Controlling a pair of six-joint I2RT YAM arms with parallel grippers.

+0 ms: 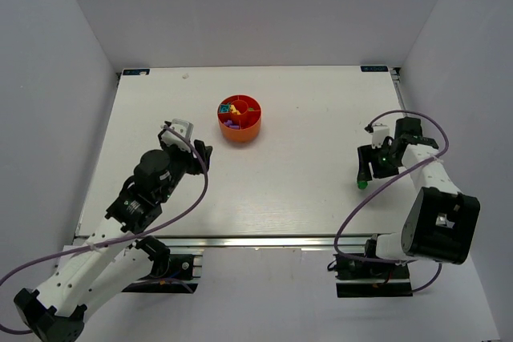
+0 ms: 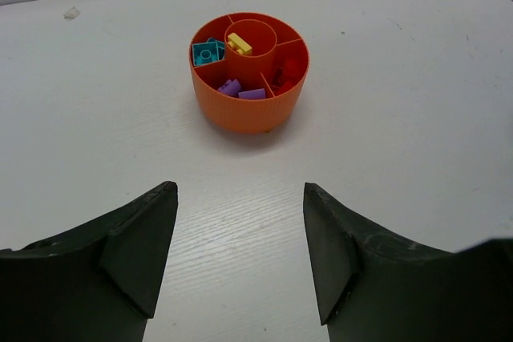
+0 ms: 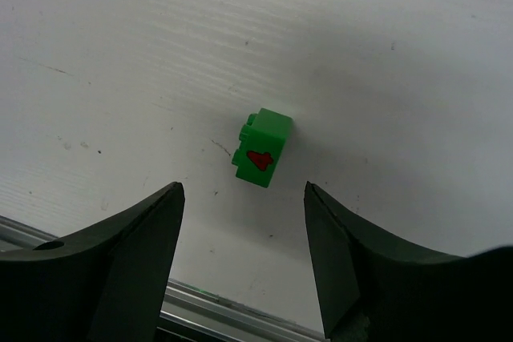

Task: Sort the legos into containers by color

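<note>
Legos [image 2: 207, 54] in four colors sit in the orange bowl [image 2: 248, 114]; a green lego [image 3: 262, 148] lies on the table [image 1: 304, 166] just ahead of the right gripper [image 3: 242, 187], open and empty. The left gripper [image 2: 239, 187], also open and empty, faces the bowl.

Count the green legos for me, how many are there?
1. The green lego lies on the table just ahead of the open right tool; the bowl may hide more.
</note>
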